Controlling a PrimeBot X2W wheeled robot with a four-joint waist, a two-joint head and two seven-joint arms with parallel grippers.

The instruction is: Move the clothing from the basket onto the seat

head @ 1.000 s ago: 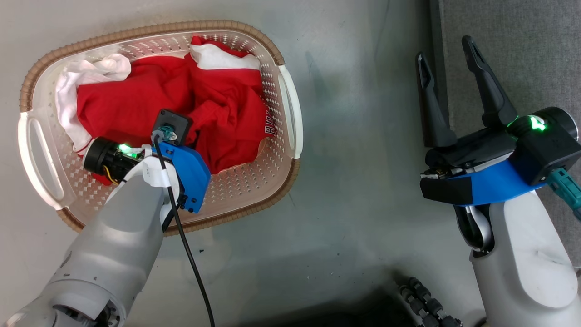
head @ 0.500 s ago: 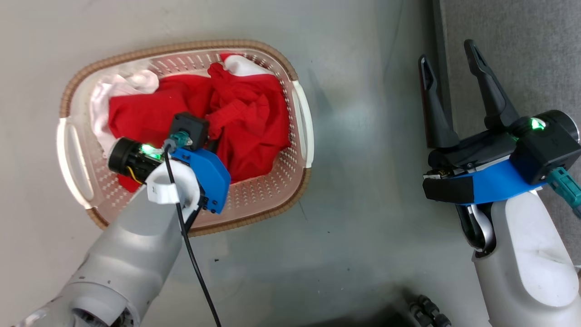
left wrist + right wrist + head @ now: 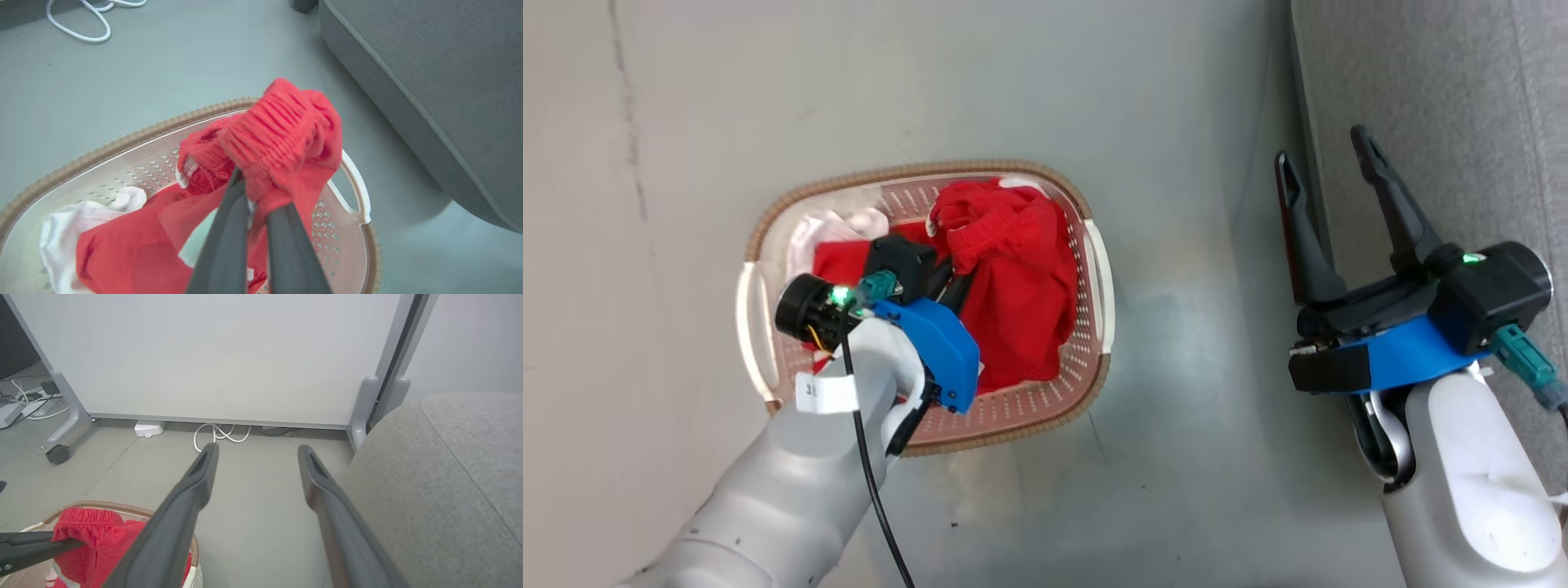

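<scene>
Ok so right now the left pincer [image 3: 254, 195] is squeezed tight on a bunched-up fold of the soft bright red fabric garment [image 3: 286, 134] with white panels, right by what looks like a gathered waistband. That bunch is up above the cream-white perforated plastic laundry basket [image 3: 135, 163] with the brown woven-look rim, though most of the cloth hangs down inside the basket. The right pincer [image 3: 1321, 147] is spread wide with nothing in it, hovering over the grey floor [image 3: 1176, 122] just beside the edge of the big grey fabric-upholstered seat [image 3: 1445, 98]. My take: go straight up first until the dangling tail clears the rim and side handles. Only then swing across to the robot's right, or the cloth will probably snag and drag that light basket along. It's a small pinch, so smooth and slow, no jerks. Carry it well past the seat's rounded edge before letting go, and I'd get the empty pincer out of the way.
</scene>
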